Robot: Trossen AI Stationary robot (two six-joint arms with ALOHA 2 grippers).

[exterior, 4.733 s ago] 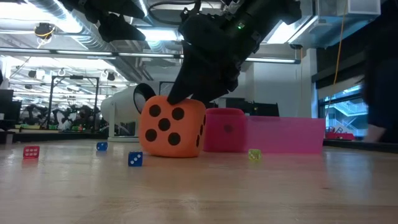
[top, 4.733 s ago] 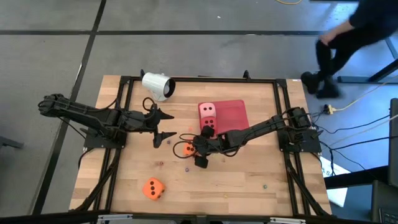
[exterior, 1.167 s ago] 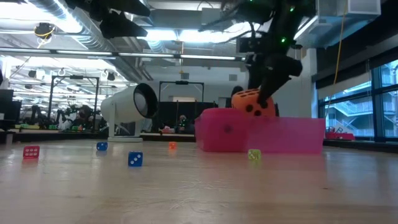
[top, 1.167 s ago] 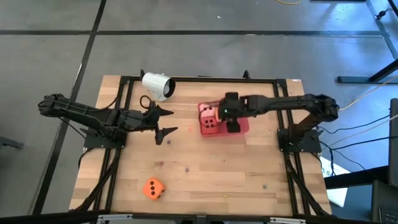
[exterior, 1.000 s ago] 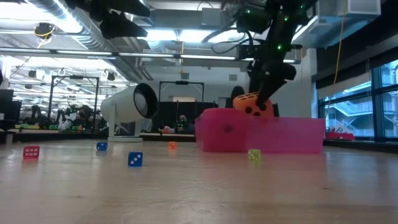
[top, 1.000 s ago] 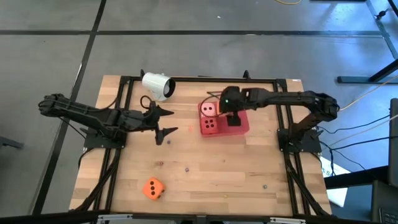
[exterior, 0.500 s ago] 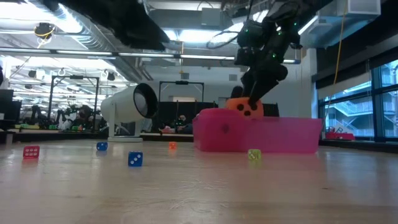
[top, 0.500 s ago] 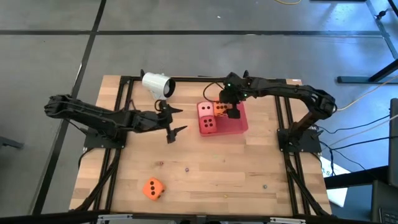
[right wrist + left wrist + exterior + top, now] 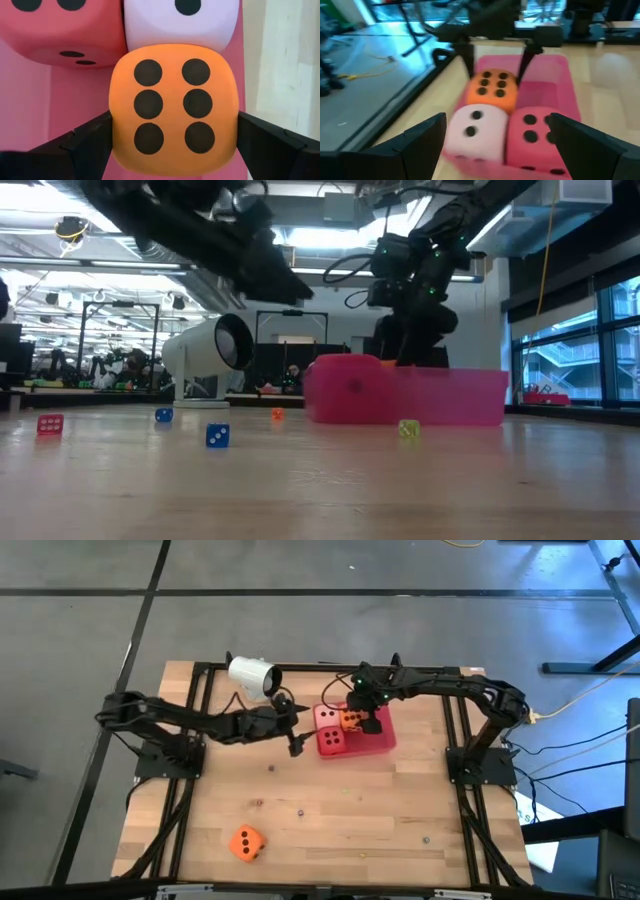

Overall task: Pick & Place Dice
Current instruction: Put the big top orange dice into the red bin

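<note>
Three dice [image 9: 338, 728] now in tray [image 9: 384, 737]; my R tool [image 9: 360, 721] still grips the orange die [image 9: 173, 107], just lowered in. L tool [image 9: 290, 727], fingers apart, moved to tray's 9 o'clock. Last die [image 9: 246, 842] at table's 7.

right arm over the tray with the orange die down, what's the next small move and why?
Probably open the right gripper to let go. Its fingers still grip the orange die, which sits in the red tray against the pink die and red die. One orange die remains on the table.
</note>
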